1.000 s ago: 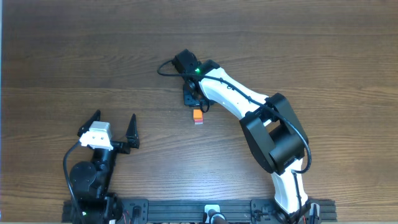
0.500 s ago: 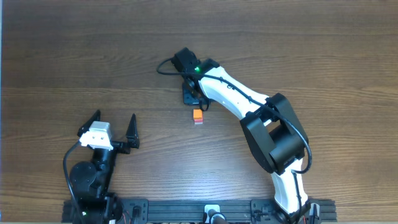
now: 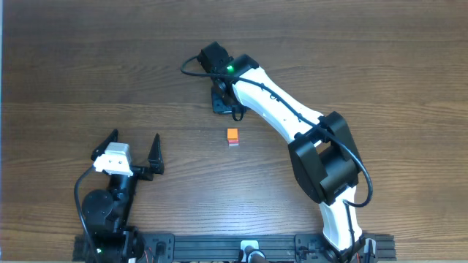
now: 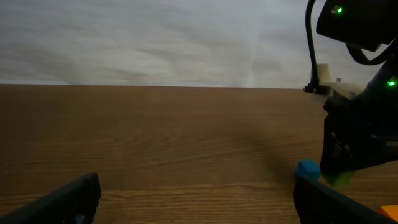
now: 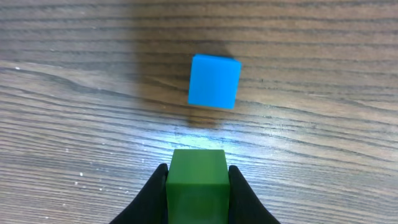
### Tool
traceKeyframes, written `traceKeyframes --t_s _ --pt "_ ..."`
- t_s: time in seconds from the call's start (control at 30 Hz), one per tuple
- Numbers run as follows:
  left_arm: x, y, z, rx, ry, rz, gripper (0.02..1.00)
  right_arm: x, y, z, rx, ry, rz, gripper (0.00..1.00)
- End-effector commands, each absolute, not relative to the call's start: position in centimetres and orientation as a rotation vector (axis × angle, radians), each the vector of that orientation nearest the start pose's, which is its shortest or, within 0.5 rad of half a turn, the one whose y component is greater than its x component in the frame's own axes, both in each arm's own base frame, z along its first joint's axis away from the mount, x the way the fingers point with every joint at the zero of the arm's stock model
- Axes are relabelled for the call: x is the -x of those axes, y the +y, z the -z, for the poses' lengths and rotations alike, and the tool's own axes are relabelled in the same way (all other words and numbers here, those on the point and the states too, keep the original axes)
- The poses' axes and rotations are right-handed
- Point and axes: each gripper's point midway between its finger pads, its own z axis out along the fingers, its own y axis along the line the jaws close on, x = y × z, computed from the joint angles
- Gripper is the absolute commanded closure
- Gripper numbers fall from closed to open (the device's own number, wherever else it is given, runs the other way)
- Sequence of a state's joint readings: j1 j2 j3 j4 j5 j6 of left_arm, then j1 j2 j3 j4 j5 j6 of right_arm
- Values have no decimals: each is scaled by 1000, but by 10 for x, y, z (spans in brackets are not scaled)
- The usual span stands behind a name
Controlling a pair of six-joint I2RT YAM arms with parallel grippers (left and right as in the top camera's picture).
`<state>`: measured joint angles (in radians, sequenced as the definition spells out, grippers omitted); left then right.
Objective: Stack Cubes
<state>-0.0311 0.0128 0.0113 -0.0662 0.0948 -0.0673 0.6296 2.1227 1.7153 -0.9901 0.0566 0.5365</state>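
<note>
Right end effector [image 5: 198,173] is pinching a green cube [image 5: 197,186] just short of a blue cube [image 5: 214,81].
Both cubes are looking smooth, matte and sharp-edged, with equal sides and so no long axis. The green one is sitting square between the dark fingers, while the blue one is lying flat on the wood-grain surface [image 5: 323,124], turned slightly off the green one's edges and not touching it. An orange cube [image 3: 232,134] is resting apart from them, nearer the arm bases. Left end effector [image 3: 134,150] is sitting by its base, fingers spread wide.
</note>
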Motion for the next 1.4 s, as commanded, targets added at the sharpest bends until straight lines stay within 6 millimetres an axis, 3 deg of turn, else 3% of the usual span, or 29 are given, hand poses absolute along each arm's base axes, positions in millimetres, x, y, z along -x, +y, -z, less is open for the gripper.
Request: traceKeyframes --t_s 0.03,0.33,0.83,1.4 --pt "-245 -24 -159 -58 1639 145 18 -373 251 -104 108 2878 -114 989" --pt "-245 -24 -159 -58 1639 145 18 -348 243 -142 93 2853 -80 987" --pt "-245 -24 -159 -58 1639 145 18 -301 243 -120 71 2924 -38 991" --pt "-245 -24 -159 -58 1639 145 18 -288 253 -112 75 2938 -47 989"
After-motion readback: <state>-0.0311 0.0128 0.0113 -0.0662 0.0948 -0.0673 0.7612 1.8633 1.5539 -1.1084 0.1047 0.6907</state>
